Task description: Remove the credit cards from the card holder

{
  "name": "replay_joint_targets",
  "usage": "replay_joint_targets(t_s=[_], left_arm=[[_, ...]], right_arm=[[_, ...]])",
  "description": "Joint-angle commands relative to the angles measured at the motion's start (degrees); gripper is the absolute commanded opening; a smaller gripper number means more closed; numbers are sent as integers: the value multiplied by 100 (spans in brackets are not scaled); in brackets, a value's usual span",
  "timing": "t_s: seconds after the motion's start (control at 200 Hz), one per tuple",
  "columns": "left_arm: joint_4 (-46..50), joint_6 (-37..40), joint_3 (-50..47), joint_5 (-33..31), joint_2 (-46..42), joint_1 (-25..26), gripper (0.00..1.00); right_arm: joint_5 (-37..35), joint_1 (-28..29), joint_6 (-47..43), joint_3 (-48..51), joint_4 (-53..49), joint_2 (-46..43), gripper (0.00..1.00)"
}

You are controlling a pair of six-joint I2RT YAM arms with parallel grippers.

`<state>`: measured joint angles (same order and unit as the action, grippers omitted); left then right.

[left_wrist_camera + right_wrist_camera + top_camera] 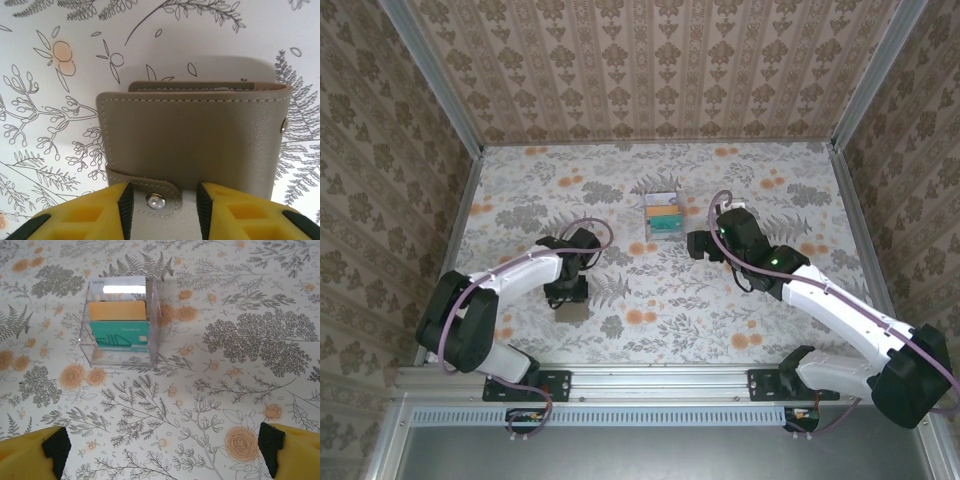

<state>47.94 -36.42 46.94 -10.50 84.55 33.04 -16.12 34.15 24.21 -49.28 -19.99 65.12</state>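
From above: closed card holder (572,311) flat on the floral table (720,320), front left, directly under the left gripper (566,296), which points down at it. Right gripper (698,245) well apart to the right, hovering just beside a clear box (663,215) with teal and orange contents.

Left wrist: olive-grey card holder (195,140) shut, strap (145,192) snapped down at its left edge. Left gripper (162,210) at a narrow gap, black pads (126,207) on either side of the metal snap (155,201), over the strap. Hard to tell whether pressing on the leather or just above it.

Right wrist: right gripper (162,452) spread wide, holding nothing, yellow fingers (25,455) at the lower corners above bare table (240,340). Clear box (120,322) ahead, with teal, orange-tan and silvery pieces stacked inside.
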Motion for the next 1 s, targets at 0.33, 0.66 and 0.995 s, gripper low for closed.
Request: replay_joint_targets(t_s=[0.33,0.66,0.995], left_arm=[[278,237,-53,-371,-11,111,0],[-121,118,825,12,-91,915,0],[-806,-919,1694,1213,317,1137,0]], right_arm=[[-176,162,-17,-273,-218,101,100],[-164,197,310,-345,-393,238,100],[695,206,648,-565,-541,696,100]])
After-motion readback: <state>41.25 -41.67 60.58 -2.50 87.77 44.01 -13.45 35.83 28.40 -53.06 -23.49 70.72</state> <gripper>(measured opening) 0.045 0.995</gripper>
